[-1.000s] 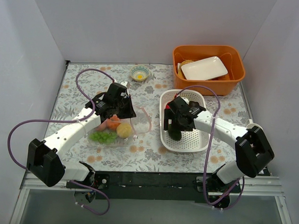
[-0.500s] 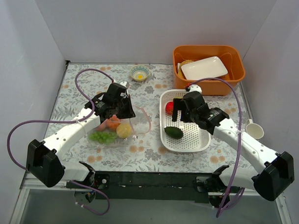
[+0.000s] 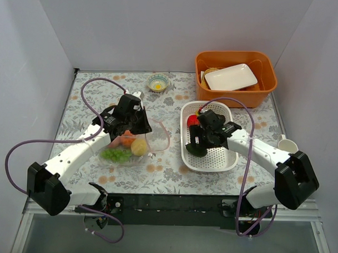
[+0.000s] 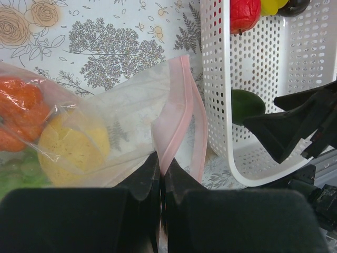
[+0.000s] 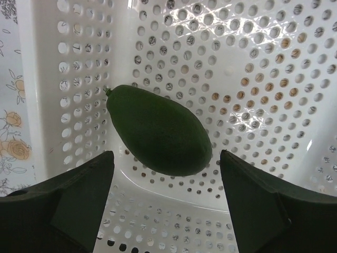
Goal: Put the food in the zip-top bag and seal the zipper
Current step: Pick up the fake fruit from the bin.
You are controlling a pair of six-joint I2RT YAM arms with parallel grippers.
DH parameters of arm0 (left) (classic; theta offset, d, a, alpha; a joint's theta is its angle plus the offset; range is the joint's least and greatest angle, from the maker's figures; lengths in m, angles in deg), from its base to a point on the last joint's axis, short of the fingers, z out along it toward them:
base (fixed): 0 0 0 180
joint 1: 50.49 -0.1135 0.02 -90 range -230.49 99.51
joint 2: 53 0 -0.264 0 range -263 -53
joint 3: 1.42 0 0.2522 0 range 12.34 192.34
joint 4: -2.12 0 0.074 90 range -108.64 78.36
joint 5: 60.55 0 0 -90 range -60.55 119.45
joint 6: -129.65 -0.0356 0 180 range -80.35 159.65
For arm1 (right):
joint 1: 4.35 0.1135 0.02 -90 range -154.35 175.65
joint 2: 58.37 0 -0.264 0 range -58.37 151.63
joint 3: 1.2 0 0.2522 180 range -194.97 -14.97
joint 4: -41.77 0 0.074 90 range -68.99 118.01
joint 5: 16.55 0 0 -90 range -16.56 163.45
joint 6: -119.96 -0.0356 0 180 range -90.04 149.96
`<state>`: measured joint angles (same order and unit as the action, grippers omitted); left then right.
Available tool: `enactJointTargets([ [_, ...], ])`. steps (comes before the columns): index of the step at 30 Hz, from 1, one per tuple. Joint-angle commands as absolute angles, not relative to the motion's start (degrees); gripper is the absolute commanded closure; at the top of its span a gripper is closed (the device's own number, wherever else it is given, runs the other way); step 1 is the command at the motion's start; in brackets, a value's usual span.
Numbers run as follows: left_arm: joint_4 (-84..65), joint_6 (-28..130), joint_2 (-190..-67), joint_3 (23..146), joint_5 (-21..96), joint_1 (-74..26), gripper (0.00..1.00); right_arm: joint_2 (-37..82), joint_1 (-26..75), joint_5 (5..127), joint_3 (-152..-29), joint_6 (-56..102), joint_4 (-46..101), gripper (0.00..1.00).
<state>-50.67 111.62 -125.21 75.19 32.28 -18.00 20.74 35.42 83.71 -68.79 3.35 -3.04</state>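
One dark green avocado (image 5: 158,132) lies inside the white basket (image 5: 63,79), close to the wall on the bag's side. The right gripper (image 5: 166,163) hangs over it with its two fingers wide apart, one on each side. The avocado looks smooth, hard and light, so it may slip; squeezing its fat middle seems best. Just beside the basket lies the zip-top bag (image 4: 131,105), soft and crinkly, with some fruit inside. The left gripper (image 4: 161,168) is pinched tight on the bag's mouth by the pink zipper (image 4: 181,105).
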Motion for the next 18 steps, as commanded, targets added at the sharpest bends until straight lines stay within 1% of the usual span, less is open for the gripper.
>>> enactJointTargets([
  [1, -51.5, 111.5, -122.9, 74.6, 31.3, -17.7, 1.00, 23.5, 35.4, 79.8, -68.1, 4.5, -0.8, 0.13],
  [6, -51.5, 111.3, -123.6, 74.8, 31.3, -17.7, 1.00, 26.3, 35.4, 77.8, -68.9, 6.0, -0.5, 0.18],
  [10, -51.4, 111.2, -123.8, 74.7, 31.2, -17.7, 1.00, 27.5, 35.4, 76.8, -69.7, 7.2, -1.3, 0.28],
  [15, -51.3, 111.0, -124.0, 74.7, 31.1, -17.7, 1.00, 27.7, 35.5, 74.8, -70.0, 8.2, -0.9, 0.30],
  [18, -51.2, 110.9, -124.1, 74.6, 31.0, -17.7, 1.00, 27.9, 35.4, 75.1, -70.5, 8.6, -0.6, 0.27],
])
